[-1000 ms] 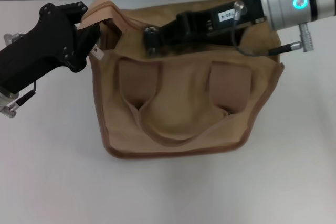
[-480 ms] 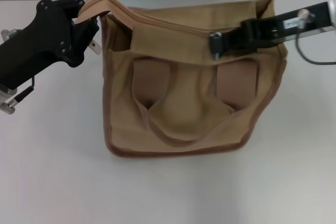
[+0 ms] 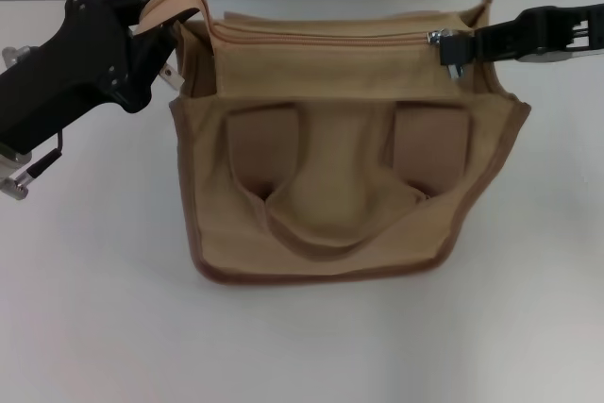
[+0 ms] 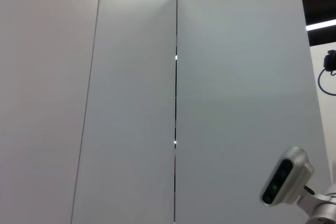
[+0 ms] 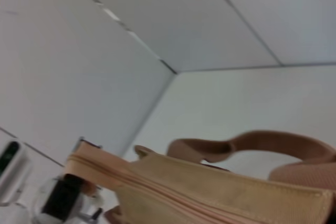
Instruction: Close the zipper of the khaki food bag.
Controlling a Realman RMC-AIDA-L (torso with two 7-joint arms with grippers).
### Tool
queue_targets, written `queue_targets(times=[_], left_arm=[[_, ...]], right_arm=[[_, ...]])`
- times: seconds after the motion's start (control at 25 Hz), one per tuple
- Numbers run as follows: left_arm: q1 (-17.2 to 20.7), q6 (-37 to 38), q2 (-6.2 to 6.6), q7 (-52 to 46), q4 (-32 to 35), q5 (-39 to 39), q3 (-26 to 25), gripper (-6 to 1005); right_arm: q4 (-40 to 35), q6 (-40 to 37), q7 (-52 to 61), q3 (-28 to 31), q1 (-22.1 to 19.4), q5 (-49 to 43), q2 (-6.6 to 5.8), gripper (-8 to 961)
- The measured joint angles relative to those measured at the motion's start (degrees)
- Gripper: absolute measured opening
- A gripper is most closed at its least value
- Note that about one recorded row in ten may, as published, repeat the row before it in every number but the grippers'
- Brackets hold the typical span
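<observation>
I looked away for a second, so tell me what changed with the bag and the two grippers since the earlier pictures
The right gripper drew the zipper slider along the khaki food bag top toward the robot's right, from near the left end almost to the right corner, closing the opening behind it. The left gripper kept hold of the bag's left end by the zippered edge; the bag stayed on the table.

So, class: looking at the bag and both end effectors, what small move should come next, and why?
Probably a short further pull by the right end effector toward the bag's right end. The zipper slider sits just short of that corner of the khaki food bag, while the left end effector holds the opposite end.
</observation>
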Motion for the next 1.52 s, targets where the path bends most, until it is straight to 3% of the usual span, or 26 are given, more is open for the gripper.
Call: queue_targets(times=[0.08, 0.16, 0.2, 0.44, 0.6, 0.84, 1.04, 1.2, 1.24, 1.52], left_arm=[[0.07, -0.07, 0.0, -0.08, -0.1, -0.21, 0.0, 119], [0.21, -0.2, 0.01, -0.51, -0.08, -0.24, 0.0, 121], [0.21, -0.2, 0.01, -0.51, -0.08, -0.24, 0.0, 121], [0.57, -0.92, 0.06, -1.92, -0.21, -1.03, -0.55, 125], [0.88, -1.06, -0.05, -2.89, -0.23, -1.09, -0.82, 128], [1.48, -1.09, -0.13, -5.1, -0.31, -1.11, -0.88, 132], [2.0, -1.1, 0.0, -6.51, -0.31, -1.12, -0.88, 135], [2.95, -1.13, 0.14, -6.76, -0.3, -1.13, -0.88, 137], [3.43, -1.45, 0.16, -6.76, -0.23, -1.13, -0.88, 138], [4.63, -3.03, 0.18, -6.76, 0.08, -1.14, -0.97, 143]], right_arm=[[3.34, -1.02, -4.11, 2.1, -0.64, 3.78, -0.44, 127], [11.52, -3.23, -11.18, 5.53, -1.34, 10.64, -2.27, 134], [11.52, -3.23, -11.18, 5.53, -1.34, 10.64, -2.27, 138], [30.18, -11.04, -30.38, 11.0, -2.21, 20.65, -7.12, 161], [31.72, -16.32, -39.41, 11.76, -3.37, 20.92, -7.2, 319], [33.66, -20.97, -62.6, 9.27, -9.18, 17.9, -4.89, 588], [38.67, -21.03, -78.74, 7.49, -11.48, 11.29, -3.85, 706], [43.21, -19.39, -87.07, 7.27, -11.48, 5.17, -3.78, 801], [46.68, -17.92, -93.64, 7.29, -11.33, 1.67, -3.78, 801], [50.15, -14.7, -98.98, 7.3, -11.51, -0.75, -3.11, 802]])
